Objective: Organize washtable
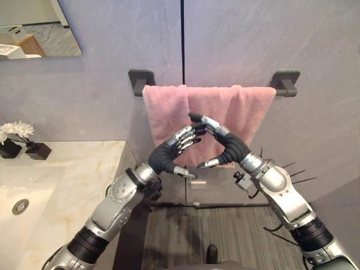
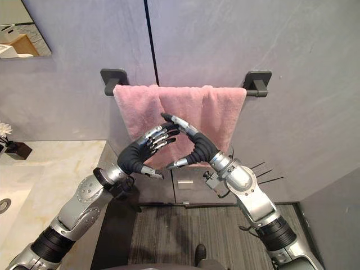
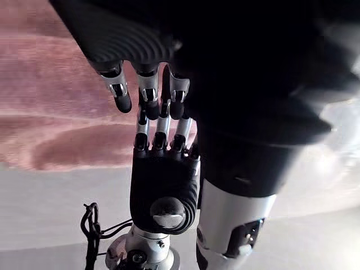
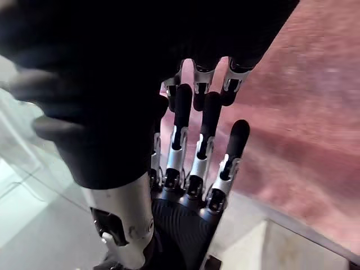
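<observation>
Now your left hand (image 1: 167, 154) and right hand (image 1: 229, 148) touch fingertips, fingers straight and empty, before the pink towel (image 1: 164, 104)

Mottled grey walls (image 1: 281, 34), split by a dark vertical seam (image 1: 182, 39), rise behind a pale marble counter (image 1: 84, 169) at left, with a mirror (image 1: 34, 28) above it and dark striped flooring (image 1: 225, 236) below.

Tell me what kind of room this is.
Most likely a bathroom: a pink towel hangs over a dark wall rail, beside a pale stone counter with a sink, and a mirror above.
</observation>
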{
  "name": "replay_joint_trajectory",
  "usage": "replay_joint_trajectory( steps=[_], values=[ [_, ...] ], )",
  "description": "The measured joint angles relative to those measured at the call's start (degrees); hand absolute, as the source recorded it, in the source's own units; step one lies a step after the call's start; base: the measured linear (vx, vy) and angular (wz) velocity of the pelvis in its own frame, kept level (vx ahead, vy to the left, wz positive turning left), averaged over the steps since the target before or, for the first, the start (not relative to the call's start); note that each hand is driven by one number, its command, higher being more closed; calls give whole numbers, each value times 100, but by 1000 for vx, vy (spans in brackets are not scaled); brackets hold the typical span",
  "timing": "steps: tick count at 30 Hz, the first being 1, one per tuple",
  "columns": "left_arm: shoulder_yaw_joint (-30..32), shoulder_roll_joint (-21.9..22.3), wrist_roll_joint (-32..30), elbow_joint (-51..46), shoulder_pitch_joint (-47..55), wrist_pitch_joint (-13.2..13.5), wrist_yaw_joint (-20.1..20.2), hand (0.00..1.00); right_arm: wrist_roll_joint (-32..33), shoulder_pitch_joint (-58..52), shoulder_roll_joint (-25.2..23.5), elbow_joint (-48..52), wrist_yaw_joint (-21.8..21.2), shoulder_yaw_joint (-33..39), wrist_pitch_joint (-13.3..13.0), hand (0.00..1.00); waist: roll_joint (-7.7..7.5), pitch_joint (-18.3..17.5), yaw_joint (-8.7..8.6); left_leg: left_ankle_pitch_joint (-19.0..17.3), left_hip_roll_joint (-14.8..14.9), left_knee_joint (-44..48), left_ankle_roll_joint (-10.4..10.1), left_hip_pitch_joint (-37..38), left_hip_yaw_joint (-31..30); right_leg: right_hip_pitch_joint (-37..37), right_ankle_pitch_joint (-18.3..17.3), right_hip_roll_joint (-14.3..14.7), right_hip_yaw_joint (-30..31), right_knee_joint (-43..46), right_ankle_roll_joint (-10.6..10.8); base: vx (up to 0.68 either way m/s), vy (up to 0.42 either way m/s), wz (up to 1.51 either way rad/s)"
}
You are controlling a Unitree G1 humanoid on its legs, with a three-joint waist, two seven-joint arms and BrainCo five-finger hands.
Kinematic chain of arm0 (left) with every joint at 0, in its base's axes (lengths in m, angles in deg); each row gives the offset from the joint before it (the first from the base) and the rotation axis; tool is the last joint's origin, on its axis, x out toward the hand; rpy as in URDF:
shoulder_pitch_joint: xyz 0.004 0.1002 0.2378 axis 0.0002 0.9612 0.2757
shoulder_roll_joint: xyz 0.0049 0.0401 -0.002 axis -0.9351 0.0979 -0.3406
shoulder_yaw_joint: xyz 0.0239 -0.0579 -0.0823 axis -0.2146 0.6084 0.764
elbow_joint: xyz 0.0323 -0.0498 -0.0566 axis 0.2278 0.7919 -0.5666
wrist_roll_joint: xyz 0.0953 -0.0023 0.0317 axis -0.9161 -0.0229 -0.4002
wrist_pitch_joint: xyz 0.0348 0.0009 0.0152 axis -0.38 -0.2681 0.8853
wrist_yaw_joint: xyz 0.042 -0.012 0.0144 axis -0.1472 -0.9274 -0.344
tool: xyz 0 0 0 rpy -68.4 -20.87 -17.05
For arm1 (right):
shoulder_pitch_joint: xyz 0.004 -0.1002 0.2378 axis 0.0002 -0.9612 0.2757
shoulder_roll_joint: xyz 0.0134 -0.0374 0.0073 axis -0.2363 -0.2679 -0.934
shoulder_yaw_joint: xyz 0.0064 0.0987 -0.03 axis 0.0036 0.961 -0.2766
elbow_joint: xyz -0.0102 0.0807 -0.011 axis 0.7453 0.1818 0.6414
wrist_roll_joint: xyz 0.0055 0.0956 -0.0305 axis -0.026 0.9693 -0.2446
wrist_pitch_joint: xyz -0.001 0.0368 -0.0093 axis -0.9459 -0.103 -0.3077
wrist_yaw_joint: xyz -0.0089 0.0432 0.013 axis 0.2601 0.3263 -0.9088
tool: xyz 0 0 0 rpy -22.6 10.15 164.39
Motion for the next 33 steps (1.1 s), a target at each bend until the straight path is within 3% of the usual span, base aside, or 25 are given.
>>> replay_joint_trajectory(
  steps=[3, 6, 11, 13, 22, 33],
  values=[
    [22, 70, -269, 345, -1, -7, -16, 0, -110, -38, -2, -300, -14, 1, 33, 0, 18, -2, 0, 2, -3, 24, -1, -74, 9, -65, 20, -1, 7, 0, -9, 0, 0, 0],
    [210, 454, -703, 784, 8, -3, -156, 0, -355, -177, -94, -609, 30, 64, 101, 0, 24, -4, 5, 1, 1, 19, -1, -92, 6, -79, 21, -7, 15, -5, -11, 0, 0, 0],
    [885, 1333, -1766, 1590, 19, 0, -932, 0, -1066, -392, -819, -1149, 393, 658, 161, 0, 26, -4, 7, 6, -9, 38, -7, -213, 7, -200, 57, -20, 48, -4, -36, -11, 16, -2],
    [1027, 1484, -2035, 1787, 18, -8, -1231, 0, -1249, -391, -918, -1241, 616, 857, 168, 0, 27, -3, 5, 6, -13, 60, -7, -227, 10, -215, 69, -22, 61, -5, -43, -7, 16, -1],
    [1623, 1591, -2699, 1979, 16, -52, -1906, 0, -1446, -392, -1149, -1421, 1252, 1753, 349, 0, 12, 11, 6, 5, -23, 64, -7, -393, -6, -361, 105, -38, 57, -6, -46, -2, 3, 0],
    [2149, 1814, -2719, 2328, 50, -85, -2144, 0, -1395, -660, -1442, -1764, 1496, 2612, 396, 0, -33, 39, 9, 38, -36, 58, -21, -419, -47, -381, 111, -48, 31, -5, -46, 1, 9, 0]
  ],
)
